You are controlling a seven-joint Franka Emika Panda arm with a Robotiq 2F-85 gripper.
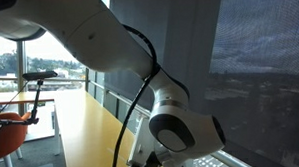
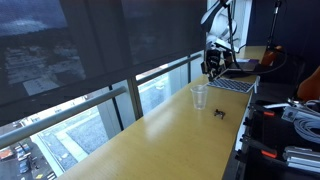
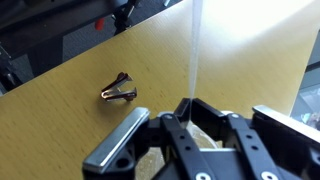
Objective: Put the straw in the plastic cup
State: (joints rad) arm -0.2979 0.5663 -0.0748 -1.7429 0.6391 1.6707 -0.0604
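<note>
Exterior view, arm up close: the arm (image 1: 166,118) fills your picture. Only a strip of tabletop (image 1: 79,126) shows, with no pincer, straw or cup.
Exterior view, along the tabletop: the plastic cup (image 2: 199,95) stands upright, mouth up, about midway between the window edge and the room edge of the tabletop (image 2: 150,140). It is toward the far end, short of the laptop (image 2: 235,84).
Pincer to cup: your pincer (image 2: 212,68) hangs above rim height, just beyond the cup on the laptop side. The cup lies below it and back toward the camera.
Neighbour: a small dark clip (image 2: 220,112) lies near the cup toward the room edge, not touching it.
Straw here: too thin to make out.
Wrist view, grip: the pincer (image 3: 190,108) is clamped narrow on the straw (image 3: 195,50).
Straw axis: it runs straight out from between the jaws, in line with the pincer, over bare tabletop (image 3: 60,120).
Cup in wrist view: partly visible under the jaws. The clip (image 3: 119,92) shows too, off to one side of the straw.
What the move likely needs: open the pincer to let the straw go in the cup.
</note>
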